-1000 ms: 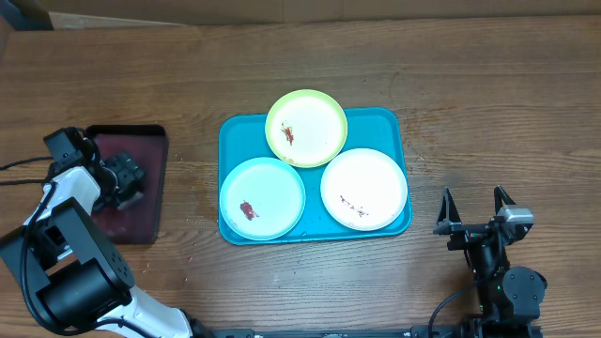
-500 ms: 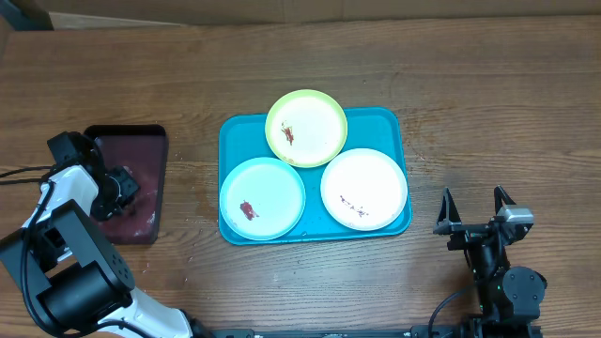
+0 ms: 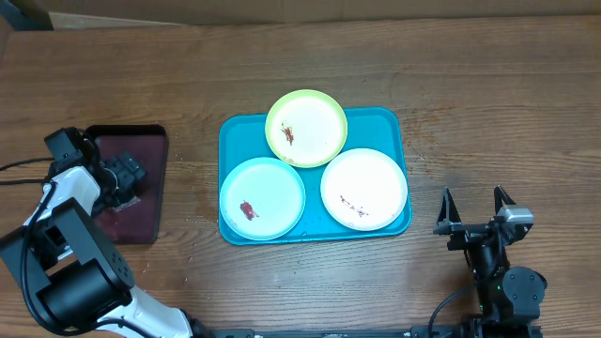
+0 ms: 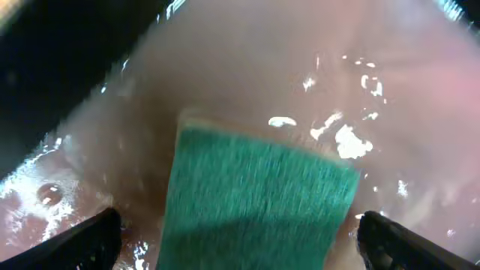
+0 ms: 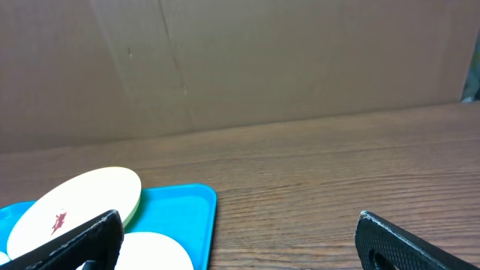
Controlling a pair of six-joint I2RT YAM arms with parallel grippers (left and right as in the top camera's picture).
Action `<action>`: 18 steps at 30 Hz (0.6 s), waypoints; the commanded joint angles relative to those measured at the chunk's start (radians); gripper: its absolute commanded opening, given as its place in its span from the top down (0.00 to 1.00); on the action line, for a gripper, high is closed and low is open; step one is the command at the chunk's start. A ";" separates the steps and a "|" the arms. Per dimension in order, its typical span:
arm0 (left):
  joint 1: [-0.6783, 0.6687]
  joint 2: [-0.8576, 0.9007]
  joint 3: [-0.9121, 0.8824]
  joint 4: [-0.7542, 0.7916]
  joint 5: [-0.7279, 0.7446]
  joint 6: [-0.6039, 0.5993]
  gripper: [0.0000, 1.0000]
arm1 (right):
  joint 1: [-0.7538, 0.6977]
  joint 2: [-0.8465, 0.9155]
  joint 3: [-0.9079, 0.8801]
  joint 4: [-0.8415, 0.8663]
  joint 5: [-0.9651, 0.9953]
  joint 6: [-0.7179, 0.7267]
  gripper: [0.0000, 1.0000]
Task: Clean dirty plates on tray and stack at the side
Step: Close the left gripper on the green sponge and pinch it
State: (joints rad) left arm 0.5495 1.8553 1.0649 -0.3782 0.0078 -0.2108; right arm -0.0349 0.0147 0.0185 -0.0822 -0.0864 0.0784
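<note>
The wooden table (image 3: 470,94) is brown with a clear grain running left to right. A large turquoise tray (image 3: 376,127) with rounded corners and a raised rim lies flat near the middle of it, long side left to right. Well apart on the left lies a smaller black tray (image 3: 141,221) with a wet maroon inside, long side front to back. Brown cardboard (image 3: 282,7) stands along the far edge.
</note>
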 commanded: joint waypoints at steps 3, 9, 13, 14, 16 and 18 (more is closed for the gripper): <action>0.000 0.022 -0.015 0.051 0.008 -0.003 0.02 | -0.006 -0.012 -0.010 0.005 0.007 -0.001 0.00; 0.000 0.022 -0.015 0.068 0.004 -0.002 0.96 | -0.006 -0.012 -0.010 0.005 0.007 -0.001 0.00; 0.000 0.022 -0.015 0.054 0.000 -0.003 0.96 | -0.006 -0.012 -0.010 0.005 0.007 -0.001 0.00; 0.000 0.022 -0.015 0.044 0.000 -0.003 0.80 | -0.006 -0.012 -0.010 0.005 0.007 -0.001 0.00; 0.000 0.022 -0.015 0.022 0.001 -0.003 0.06 | -0.006 -0.012 -0.010 0.005 0.007 -0.001 0.00; 0.000 0.022 -0.015 -0.008 0.008 -0.003 0.00 | -0.006 -0.012 -0.010 0.005 0.007 -0.001 0.00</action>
State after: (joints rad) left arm 0.5499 1.8576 1.0618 -0.3546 0.0109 -0.2100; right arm -0.0353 0.0147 0.0185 -0.0826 -0.0868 0.0784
